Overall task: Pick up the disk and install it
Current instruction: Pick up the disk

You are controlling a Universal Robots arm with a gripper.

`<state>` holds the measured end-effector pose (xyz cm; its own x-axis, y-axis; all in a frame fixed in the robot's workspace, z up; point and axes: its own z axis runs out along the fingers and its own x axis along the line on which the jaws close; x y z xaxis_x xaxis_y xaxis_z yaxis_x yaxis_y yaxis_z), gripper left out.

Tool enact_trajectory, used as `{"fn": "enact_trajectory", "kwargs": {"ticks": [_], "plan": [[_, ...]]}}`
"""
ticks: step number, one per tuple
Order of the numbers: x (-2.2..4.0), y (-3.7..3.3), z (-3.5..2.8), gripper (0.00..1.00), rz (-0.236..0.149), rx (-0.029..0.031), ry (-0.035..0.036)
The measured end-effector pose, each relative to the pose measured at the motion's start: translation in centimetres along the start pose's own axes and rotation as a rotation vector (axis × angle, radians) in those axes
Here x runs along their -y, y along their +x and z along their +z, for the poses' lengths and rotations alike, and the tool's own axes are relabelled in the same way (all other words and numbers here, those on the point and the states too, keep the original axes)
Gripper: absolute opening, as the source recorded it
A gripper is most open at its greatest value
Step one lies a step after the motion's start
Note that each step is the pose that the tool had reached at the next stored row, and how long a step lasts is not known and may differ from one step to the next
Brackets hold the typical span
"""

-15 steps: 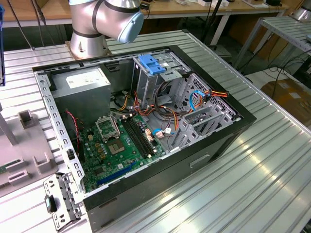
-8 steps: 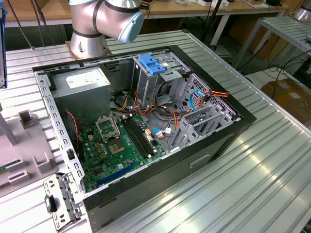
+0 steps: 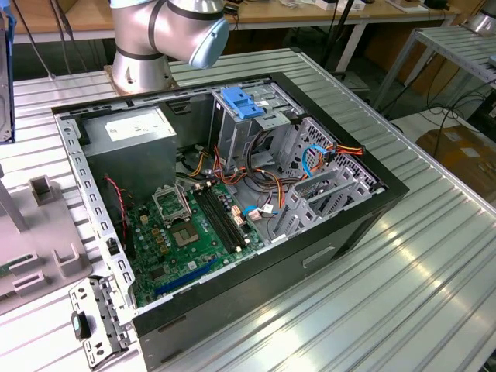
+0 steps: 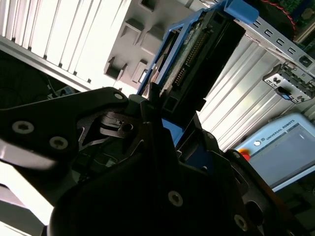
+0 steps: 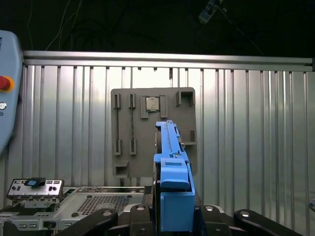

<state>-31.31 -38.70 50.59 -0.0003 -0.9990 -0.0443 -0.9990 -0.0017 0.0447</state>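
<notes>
clamping the disk [image 5: 173, 162] edge-on by its blue rails, gripper [image 5: 174, 216] closed on it

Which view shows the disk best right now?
The second wrist view: the disk sits at an angle, with its connector edge and blue side rail both visible. The first wrist view shows the disk edge-on, mostly blue rail, in front of the grey tray. The exterior view covers the open computer case.

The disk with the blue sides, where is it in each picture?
First wrist view: disk edge-on in the gripper, in front of the grey tray.
Second wrist view: disk slanted, grey tray behind it.
Exterior view: shared landmark, the grey tray, at the exterior view's left.
</notes>
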Motion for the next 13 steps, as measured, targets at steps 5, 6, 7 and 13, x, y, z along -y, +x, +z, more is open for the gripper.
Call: {"fn": "enact_trajectory", "kwargs": {"ticks": [5,6,7,13], "plan": [[0.27,0.38,-0.03,0.37,0.001,0.0000,-0.0002],[0.30,0.43,-0.04,0.37,0.001,0.0000,-0.0002],[0.35,0.49,-0.04,0.37,0.001,0.0000,-0.0002],[0.63,0.78,-0.06,0.37,0.002,0.0001,-0.0005]]}}
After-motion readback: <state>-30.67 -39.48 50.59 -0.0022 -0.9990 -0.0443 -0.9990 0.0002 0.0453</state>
